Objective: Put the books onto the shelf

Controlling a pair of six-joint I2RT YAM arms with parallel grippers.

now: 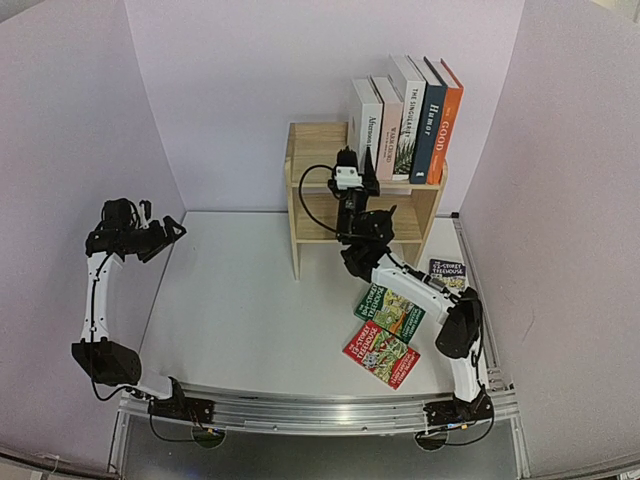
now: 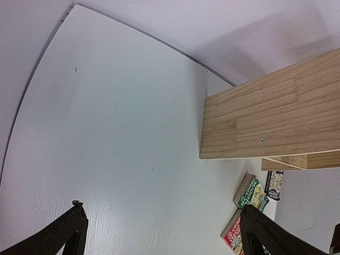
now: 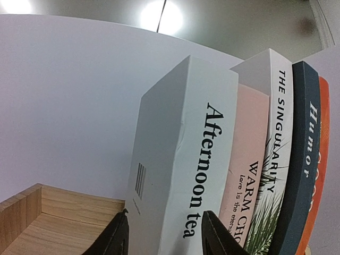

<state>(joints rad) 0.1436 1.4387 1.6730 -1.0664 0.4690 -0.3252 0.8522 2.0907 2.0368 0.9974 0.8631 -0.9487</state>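
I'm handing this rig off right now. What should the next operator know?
Left gripper: open, empty, above the table, left side.
Right gripper: open, in front of the Afternoon tea book on top of the shelf.
Done: five books stand there, Afternoon tea through the orange GOOD book.
Left: green paperback, red paperback, Treehouse paperback, flat on the table.
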